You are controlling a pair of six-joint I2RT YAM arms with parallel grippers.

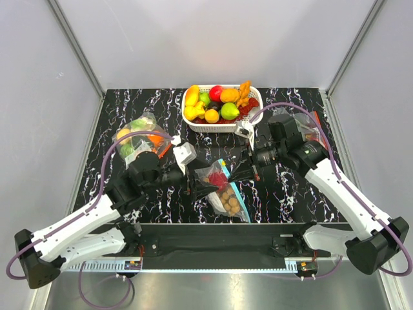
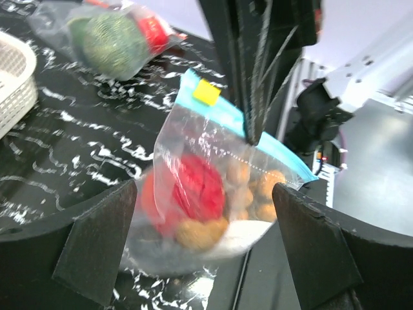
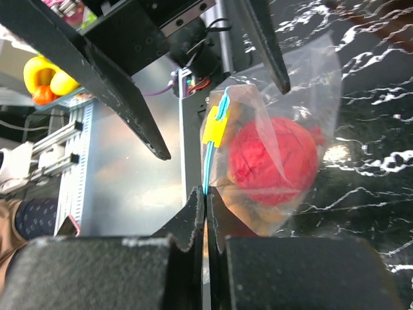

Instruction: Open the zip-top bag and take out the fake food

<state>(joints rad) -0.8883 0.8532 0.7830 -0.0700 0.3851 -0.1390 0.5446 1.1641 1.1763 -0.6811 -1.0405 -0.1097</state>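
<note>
The zip-top bag (image 1: 222, 188), clear and crinkled, hangs in the air above the desk's near edge, holding a red fruit (image 3: 274, 158) and tan balls (image 1: 230, 203). The right gripper (image 3: 205, 201) is pinched onto its teal zip strip (image 2: 271, 145). The left gripper (image 2: 204, 188) is spread wide around it. A white basket (image 1: 191, 126) sits at the far edge.

Clear, crinkly plastic zip-top bag (image 2: 193, 139)
</note>
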